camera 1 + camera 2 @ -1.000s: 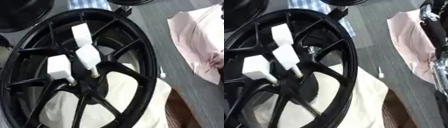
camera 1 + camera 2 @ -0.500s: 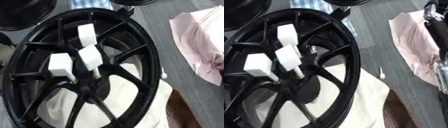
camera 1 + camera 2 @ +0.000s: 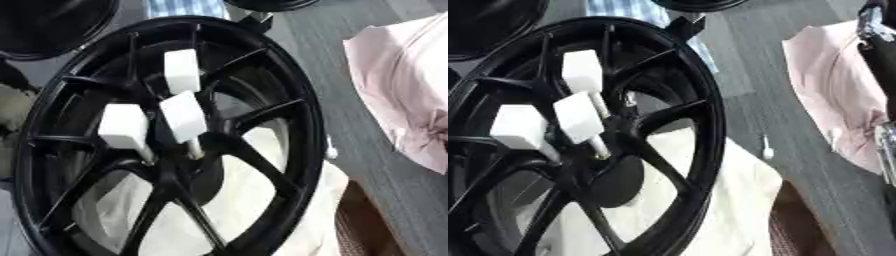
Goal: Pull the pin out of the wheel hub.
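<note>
Hardly anything is changing: the white-headed pins (image 3: 184,116) are staying in the hub (image 3: 199,176), with the right hand (image 3: 878,47) waiting far right, grip impossible to tell.

A black wheel hub (image 3: 166,145) fills most of the frame, its spokes meeting at a dark centre. Three pins with white block heads (image 3: 184,116) stand up from near the centre, at about ten, eleven and twelve o'clock of it. Cream cloth (image 3: 262,200) lies under the wheel's lower half. A pink cloth (image 3: 407,95) lies at three o'clock on the grey surface (image 3: 350,135). Only the right hand shows, at the far right edge.
</note>
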